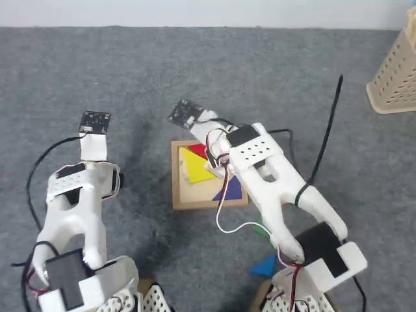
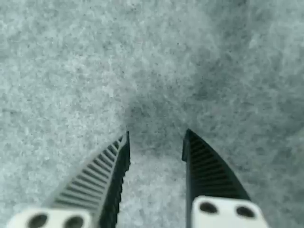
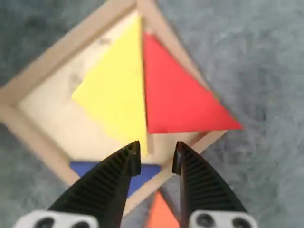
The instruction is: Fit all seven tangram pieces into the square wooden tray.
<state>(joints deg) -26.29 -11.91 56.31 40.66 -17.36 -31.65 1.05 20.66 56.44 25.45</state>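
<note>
**Right gripper empty over the part-filled tray**

The right gripper [image 3: 156, 154] has its jaws slightly apart on nothing, just above the yellow triangle [image 3: 116, 90] and red triangle [image 3: 178, 95]; the yellow lies in the wooden tray [image 1: 175, 182], the red over its rim. The pieces look thin, light, stiff and smooth, so they are best pinched across opposite edges. That arm stretches forward with its wrist pitched down. A loose blue triangle [image 1: 265, 265] lies at the tray's 5 o'clock. At 9 o'clock the left gripper [image 2: 156, 142], jaws also apart, points at the carpet [image 2: 152, 57].

surf: grey felt [image 1: 130, 78] | top edge: white wall strip [image 1: 195, 12] | top rt: beige slotted bin [image 1: 396, 71]
</note>
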